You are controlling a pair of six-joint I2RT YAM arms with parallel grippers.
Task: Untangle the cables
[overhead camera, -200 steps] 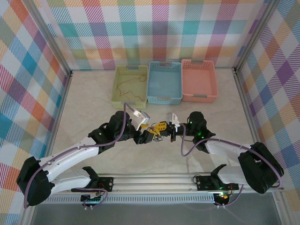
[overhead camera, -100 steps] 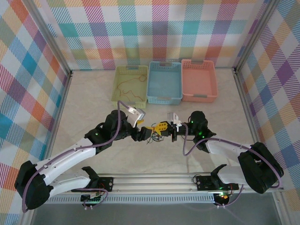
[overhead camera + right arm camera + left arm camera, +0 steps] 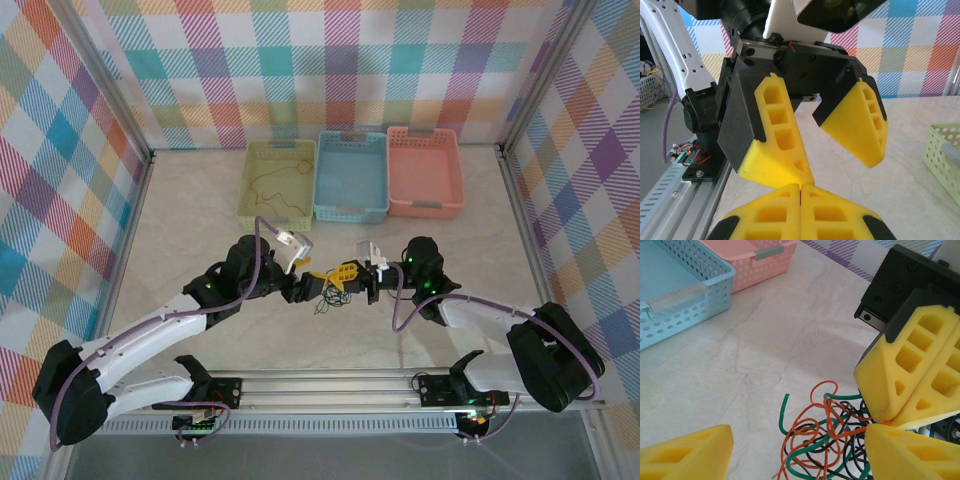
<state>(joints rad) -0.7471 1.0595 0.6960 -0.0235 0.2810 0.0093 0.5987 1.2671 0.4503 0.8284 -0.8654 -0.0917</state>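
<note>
Two grippers meet; left gripper has its jaws apart, right gripper pinches tight on the cables

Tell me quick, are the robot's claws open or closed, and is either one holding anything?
Left claw: open, gripping nothing.
Right claw: closed, seems to pinch the cables at its tips.

Yellow-green basket, blue basket, pink basket stand in a row.

Pastel plaid walls, pale marbled tabletop, metal corner posts
</note>
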